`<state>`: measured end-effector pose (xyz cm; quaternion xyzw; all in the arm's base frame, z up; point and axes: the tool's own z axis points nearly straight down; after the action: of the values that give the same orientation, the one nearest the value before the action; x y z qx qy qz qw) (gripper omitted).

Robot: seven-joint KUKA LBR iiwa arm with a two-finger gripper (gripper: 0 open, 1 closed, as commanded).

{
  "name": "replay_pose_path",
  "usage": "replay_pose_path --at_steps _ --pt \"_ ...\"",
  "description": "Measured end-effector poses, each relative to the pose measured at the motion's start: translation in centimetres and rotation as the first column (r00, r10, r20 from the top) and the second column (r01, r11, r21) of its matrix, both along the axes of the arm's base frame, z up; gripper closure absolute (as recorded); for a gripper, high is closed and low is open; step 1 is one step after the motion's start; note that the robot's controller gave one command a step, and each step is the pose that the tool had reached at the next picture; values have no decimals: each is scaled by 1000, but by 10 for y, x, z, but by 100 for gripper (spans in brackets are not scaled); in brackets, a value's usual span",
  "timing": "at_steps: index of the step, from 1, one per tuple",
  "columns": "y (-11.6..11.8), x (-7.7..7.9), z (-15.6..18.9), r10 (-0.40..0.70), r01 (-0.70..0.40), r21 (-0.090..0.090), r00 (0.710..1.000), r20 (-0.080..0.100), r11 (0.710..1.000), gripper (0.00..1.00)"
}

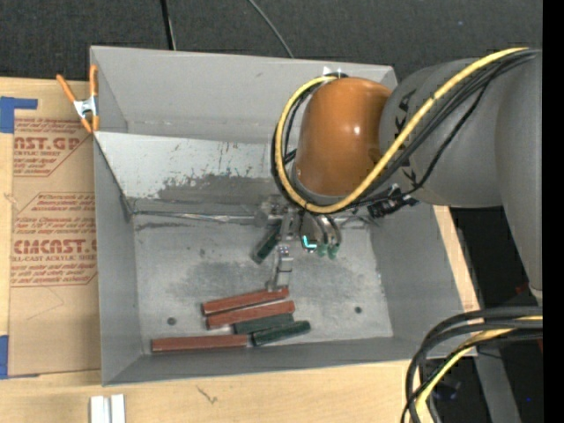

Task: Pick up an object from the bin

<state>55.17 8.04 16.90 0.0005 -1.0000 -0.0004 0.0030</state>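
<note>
My gripper (pixel 280 261) hangs below the orange cover over the middle of the bin floor, its tip just above the nearest sticks. Directly in front of it lie two reddish-brown flat sticks (pixel 248 305), side by side and slightly slanted. Touching their near side are two dark green marker-like sticks (pixel 275 329). A longer reddish-brown stick (pixel 199 345) lies along the bin's front wall to the left. A dark green piece (pixel 266 248) shows at the gripper's left side; I cannot tell whether it is part of the gripper or a loose thing.
The arm and its cables reach in from the right and cover the bin's right rear part. The sticks form a small cluster at the front centre, close to the front wall.
</note>
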Motion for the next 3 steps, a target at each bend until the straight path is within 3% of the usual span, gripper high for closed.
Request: replay_pose_path --at_steps 1,2,3 --pt "0 2 4 -1 1 1 1000 7 1000 0" --pt "-4 -18 -42 50 -50 0 999 14 999 0" --pt "-8 -53 -90 122 -122 0 993 7 993 0"
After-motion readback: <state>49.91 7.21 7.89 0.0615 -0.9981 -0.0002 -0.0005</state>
